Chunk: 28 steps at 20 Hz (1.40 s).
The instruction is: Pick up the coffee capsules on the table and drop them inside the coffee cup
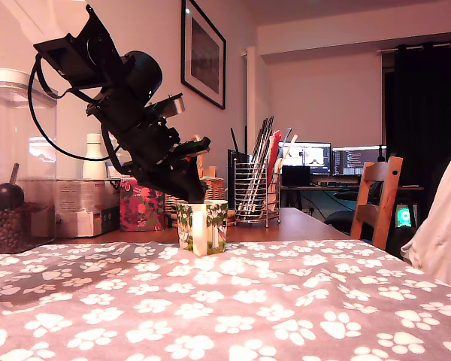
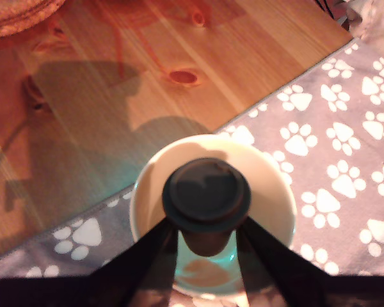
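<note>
1. We see the pincer (image 2: 207, 246) clamped on the dark brown coffee capsule (image 2: 206, 197).
2. The capsule hangs directly above the coffee cup (image 2: 278, 192) mouth, axis upright.
3. Our release should drop it straight in.

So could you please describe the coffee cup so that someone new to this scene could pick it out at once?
Start at the paw-print tablecloth and follow it to its far edge. There the coffee cup stands directly under the black gripper, which holds a dark coffee capsule over its mouth. Unlike the wire utensil holder behind it, the cup is cream ceramic printed with green trees.
</note>
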Each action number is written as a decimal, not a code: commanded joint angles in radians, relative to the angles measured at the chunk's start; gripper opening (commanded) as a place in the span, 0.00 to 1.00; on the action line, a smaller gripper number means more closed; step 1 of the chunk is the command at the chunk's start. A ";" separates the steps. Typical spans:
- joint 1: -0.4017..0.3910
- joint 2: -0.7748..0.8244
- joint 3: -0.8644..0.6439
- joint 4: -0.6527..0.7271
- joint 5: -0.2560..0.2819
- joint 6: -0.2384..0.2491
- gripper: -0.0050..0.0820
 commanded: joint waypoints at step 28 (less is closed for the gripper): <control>-0.001 -0.130 0.043 -0.014 0.116 0.031 0.04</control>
